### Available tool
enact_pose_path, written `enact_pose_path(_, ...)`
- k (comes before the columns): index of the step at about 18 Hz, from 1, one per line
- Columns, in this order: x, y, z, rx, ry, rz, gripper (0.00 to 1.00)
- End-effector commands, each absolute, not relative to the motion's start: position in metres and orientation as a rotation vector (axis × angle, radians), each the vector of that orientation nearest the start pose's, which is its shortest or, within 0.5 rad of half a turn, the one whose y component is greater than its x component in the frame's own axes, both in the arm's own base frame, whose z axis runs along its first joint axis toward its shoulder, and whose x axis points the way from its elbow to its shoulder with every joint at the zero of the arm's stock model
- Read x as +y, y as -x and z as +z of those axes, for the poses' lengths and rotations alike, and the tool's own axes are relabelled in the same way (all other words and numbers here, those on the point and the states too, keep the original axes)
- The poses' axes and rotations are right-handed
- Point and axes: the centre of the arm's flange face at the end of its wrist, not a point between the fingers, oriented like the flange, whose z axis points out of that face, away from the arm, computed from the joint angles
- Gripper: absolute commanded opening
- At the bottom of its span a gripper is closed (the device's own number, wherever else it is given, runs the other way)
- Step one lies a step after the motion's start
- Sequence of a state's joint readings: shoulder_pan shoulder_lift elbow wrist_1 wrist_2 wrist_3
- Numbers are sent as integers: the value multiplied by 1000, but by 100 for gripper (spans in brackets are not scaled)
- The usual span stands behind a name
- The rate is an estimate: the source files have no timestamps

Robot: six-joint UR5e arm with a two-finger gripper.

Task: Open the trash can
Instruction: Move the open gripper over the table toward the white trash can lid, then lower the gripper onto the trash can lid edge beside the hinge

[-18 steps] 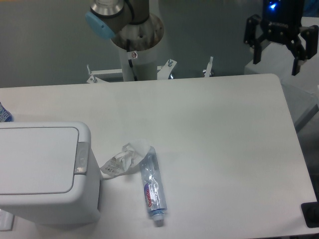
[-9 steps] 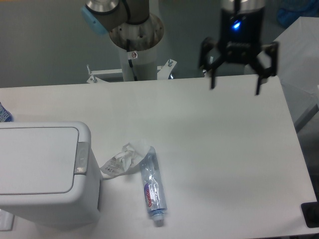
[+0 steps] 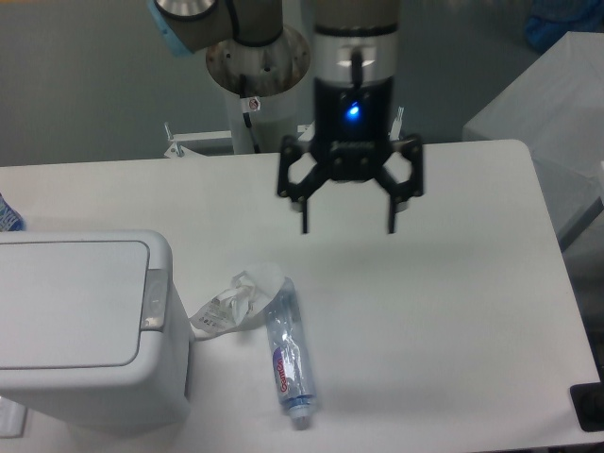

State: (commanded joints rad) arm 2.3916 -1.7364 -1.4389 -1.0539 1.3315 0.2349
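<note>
While my gripper (image 3: 348,225) hangs spread wide, holding nothing, above the white table (image 3: 453,283), the trash can (image 3: 85,326) sits lid-shut at that table's near left corner. A crushed clear bottle (image 3: 287,354) and a crumpled wrapper (image 3: 229,304) lie just right of the trash can. Past the table's far edge I see the arm's mount (image 3: 257,71) and grey floor.

A robotics lab: an arm's pedestal (image 3: 257,71) bolted behind a white table (image 3: 453,283) (plain grey floor beyond).
</note>
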Motion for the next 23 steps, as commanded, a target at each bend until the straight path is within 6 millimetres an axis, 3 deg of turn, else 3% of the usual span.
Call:
enact_pose_path(5, 534, 323, 521, -842, 2471, -15, 100)
enact_pose_path(17, 574, 287, 496, -870, 2481, -107, 100)
enact_pose_path(23, 581, 283, 489, -955, 2450, -171, 100)
